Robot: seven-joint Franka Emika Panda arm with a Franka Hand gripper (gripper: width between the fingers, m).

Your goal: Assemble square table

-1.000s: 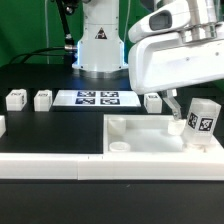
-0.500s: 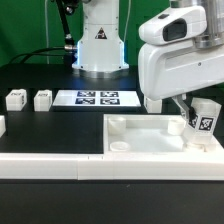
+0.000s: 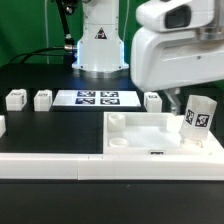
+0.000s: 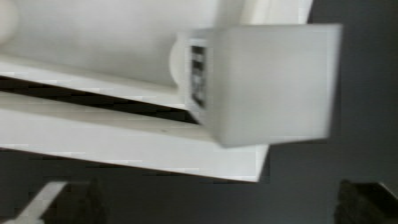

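Black table (image 3: 60, 125), green backdrop (image 3: 25, 30) in the upper left. Two little leg posts (image 3: 15, 98) sit at mid-left, and the marker board (image 3: 97, 98) is at center below the robot base (image 3: 100, 45). The square table slab (image 3: 140, 142) is lower right with a tagged post (image 3: 200, 118) standing at its right corner. The end effector (image 4: 210, 200) is spread wide and empty.

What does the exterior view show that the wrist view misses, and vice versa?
Only the exterior view: the marker board, loose leg posts on either side of it, and the robot's base. Only the wrist view: the gripper open, fingertips apart with nothing between them. Both: the square tabletop and the leg post standing at one of its corners.
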